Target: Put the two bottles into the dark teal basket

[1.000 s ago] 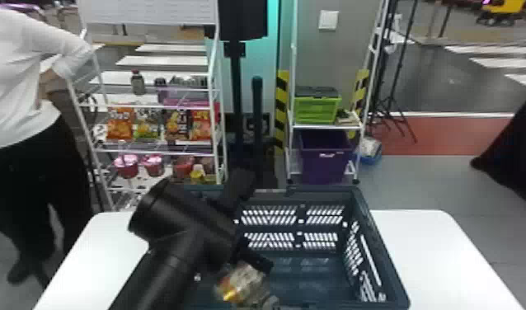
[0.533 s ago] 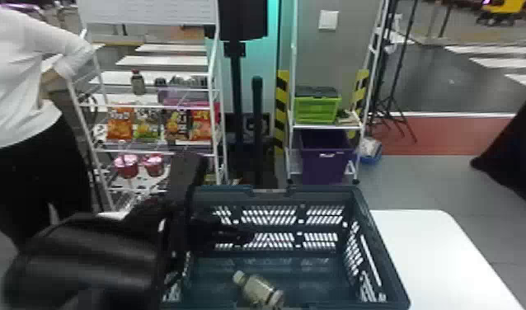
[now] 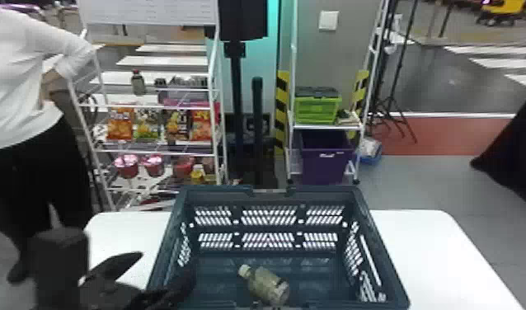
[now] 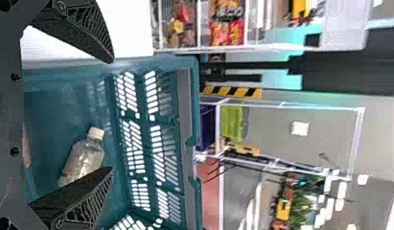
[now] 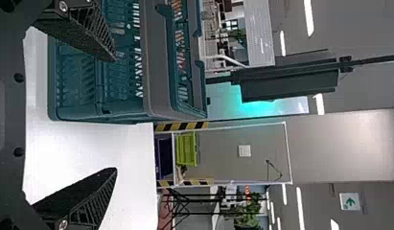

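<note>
Plainly, a bottle (image 3: 267,285) lies inside the basket (image 3: 324,193); the left gripper (image 3: 167,267) and right gripper (image 5: 115,115) have their jaws spread.

Your head view looks forward and down into the basket (image 3: 217,194); your left wrist view peers in closely, your right faces its outside; all share the green crate (image 3: 317,111).

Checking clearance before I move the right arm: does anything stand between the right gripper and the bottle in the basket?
Yes, a wall of the dark teal basket: the bottle lies inside, the right gripper is outside. I see nothing else between.
</note>
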`<state>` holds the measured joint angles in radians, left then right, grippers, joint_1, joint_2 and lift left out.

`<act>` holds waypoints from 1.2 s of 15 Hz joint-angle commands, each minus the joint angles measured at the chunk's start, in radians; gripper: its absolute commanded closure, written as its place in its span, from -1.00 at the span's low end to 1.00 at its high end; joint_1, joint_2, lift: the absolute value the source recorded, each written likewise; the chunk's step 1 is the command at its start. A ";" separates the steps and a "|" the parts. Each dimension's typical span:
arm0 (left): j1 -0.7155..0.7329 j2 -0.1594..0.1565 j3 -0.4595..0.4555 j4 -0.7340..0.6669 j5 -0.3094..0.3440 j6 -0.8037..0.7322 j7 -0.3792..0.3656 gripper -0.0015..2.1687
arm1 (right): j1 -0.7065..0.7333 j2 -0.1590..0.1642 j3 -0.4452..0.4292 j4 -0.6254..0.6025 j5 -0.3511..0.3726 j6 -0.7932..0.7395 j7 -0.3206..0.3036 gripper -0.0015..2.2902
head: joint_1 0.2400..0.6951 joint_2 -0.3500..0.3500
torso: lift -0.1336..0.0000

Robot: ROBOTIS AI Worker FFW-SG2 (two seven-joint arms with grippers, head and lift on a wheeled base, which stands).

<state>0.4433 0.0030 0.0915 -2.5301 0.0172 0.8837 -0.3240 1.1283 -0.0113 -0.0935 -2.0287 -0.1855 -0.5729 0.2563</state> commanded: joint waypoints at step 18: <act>0.554 -0.006 -0.058 0.556 -0.013 -1.495 0.210 -0.88 | 0.001 -0.013 -0.043 -0.107 -0.023 0.137 0.078 -0.94 | 0.14 0.00 | 1.00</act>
<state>0.9961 0.0031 0.0409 -1.9788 0.0078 -0.6031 -0.1168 1.1290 -0.0232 -0.1358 -2.1216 -0.2101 -0.4512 0.3336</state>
